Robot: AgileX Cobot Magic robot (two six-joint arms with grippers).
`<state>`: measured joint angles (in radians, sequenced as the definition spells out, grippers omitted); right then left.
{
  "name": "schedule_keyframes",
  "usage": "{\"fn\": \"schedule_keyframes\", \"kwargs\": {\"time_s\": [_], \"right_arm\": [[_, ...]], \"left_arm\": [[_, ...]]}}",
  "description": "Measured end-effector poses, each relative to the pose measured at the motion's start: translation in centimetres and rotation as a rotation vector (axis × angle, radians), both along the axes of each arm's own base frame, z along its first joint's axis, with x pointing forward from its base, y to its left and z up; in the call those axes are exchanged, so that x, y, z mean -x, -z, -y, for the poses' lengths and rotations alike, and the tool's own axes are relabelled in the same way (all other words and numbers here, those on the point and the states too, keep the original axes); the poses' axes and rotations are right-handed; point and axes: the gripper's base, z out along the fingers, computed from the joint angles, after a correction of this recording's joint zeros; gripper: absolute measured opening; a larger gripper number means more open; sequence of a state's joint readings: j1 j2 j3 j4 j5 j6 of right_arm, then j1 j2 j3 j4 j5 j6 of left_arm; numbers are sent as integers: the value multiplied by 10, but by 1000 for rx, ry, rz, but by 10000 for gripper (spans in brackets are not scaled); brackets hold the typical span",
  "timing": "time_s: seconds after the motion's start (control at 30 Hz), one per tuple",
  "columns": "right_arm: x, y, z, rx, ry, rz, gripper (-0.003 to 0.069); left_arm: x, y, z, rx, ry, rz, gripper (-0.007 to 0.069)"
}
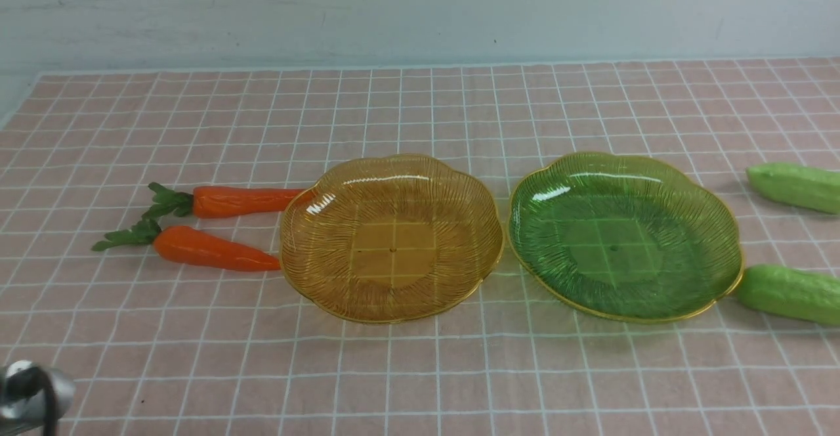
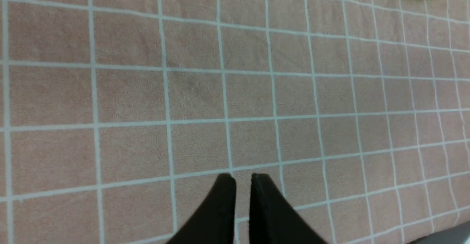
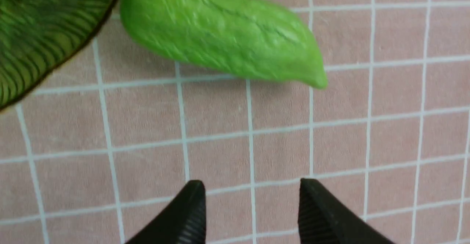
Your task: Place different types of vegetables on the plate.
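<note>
Two orange carrots [image 1: 246,201] [image 1: 210,249] with green tops lie left of an amber plate [image 1: 308,252]. A green plate [image 1: 715,239] stands to its right. Two light-green cucumbers [image 1: 794,186] [image 1: 787,293] lie at its right, both cut by the frame edge. In the right wrist view my right gripper [image 3: 252,190] is open and empty above bare cloth, short of the near cucumber [image 3: 220,34], which lies by the green plate's rim [image 3: 36,53]. In the left wrist view my left gripper [image 2: 243,179] is shut and empty over bare cloth.
A pink cloth with a white grid [image 1: 420,370] covers the table up to a pale wall [image 1: 420,9]. A part of my left arm [image 1: 29,393] shows at the front left corner. The table's dark front edge [image 2: 448,233] shows in the left wrist view.
</note>
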<state>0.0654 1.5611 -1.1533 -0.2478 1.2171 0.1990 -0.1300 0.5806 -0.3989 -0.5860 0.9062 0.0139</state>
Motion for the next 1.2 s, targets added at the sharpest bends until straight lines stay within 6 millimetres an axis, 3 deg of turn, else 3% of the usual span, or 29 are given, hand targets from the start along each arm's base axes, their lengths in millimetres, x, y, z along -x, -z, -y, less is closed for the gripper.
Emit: {"fn": "schedule_keyframes", "kwargs": {"time_s": [0.03,0.17,0.33,0.53,0.77,0.87,0.93,1.07,1.13,1.2], "right_arm": [[-16,3,-1,4,-22,-9,346],[-45,23,-3,19,-127,-75,408],[-52,40,-1,69,-349,-179,482],[-57,55,-1,91,-508,-262,602],[-73,94,5,177,-668,-341,603],[-73,103,6,181,-675,-377,507],[-72,102,9,209,-674,-402,407],[-80,85,19,351,-649,-393,398],[-86,66,20,379,-593,-313,398],[-93,34,16,338,-498,-174,398]], "left_arm": [[-1,0,0,-6,5,4,64],[-3,0,0,-12,3,25,143],[-3,0,0,-13,4,28,258],[-3,-1,-1,-13,3,30,283],[-3,-1,-1,-13,3,30,283],[-3,-1,-1,-13,3,30,283],[-3,-1,-1,-13,3,30,283],[-5,-1,-1,-12,-10,49,283],[-6,-2,-1,-11,-18,62,283],[-7,-3,-2,-11,-24,71,283]]}}
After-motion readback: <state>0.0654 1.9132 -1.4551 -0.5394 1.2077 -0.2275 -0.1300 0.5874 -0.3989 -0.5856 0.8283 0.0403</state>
